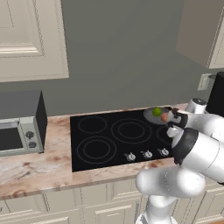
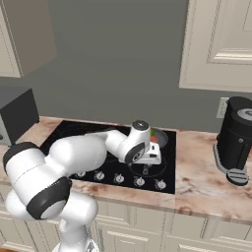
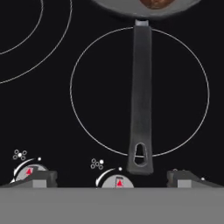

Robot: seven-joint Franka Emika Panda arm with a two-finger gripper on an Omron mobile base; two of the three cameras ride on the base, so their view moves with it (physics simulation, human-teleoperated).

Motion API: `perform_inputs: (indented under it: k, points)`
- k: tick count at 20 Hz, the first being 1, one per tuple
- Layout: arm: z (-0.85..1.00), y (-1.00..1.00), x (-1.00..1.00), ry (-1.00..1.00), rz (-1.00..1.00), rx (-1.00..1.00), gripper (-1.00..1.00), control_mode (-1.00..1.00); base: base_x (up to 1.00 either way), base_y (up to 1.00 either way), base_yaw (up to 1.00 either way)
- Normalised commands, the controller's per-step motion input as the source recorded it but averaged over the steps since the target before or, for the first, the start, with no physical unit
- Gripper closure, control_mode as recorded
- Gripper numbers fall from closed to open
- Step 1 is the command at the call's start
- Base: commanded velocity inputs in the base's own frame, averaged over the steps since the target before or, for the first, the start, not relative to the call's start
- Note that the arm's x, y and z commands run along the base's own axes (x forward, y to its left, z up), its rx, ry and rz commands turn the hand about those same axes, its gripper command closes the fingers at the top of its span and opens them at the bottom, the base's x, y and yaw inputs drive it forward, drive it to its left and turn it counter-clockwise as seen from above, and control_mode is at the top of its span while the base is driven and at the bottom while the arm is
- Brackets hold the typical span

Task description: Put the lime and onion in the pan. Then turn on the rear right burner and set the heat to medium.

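Hand view shows the open, empty tool (image 3: 112, 178) above a knob (image 3: 117, 180) at six o'clock, onion (image 1: 164, 117) inside the pan (image 1: 151, 114) at twelve; next, gripping the rear-right burner's knob.

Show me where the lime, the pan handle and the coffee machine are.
lime (image 1: 156, 112), left base view, its green top.
pan handle (image 3: 141, 87), hand view, mid-shaft.
coffee machine (image 2: 236, 138), right base view, its dark body.

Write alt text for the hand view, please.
A dark pan handle runs down across a burner ring on a black stovetop, the pan holding the onion. Below, the open tool hovers over a knob.
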Motion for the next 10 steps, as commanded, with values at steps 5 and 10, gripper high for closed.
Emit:
perform_inputs:
  k: [5,10]
  points:
    - [0.0,0.11,0.04,0.18,0.0,-0.04,-1.0,-1.0,0.0,0.0,0.0]
    - [-0.03,-0.03,0.0,0.09,0.0,0.0,-1.0,-1.0,0.0,0.0,0.0]
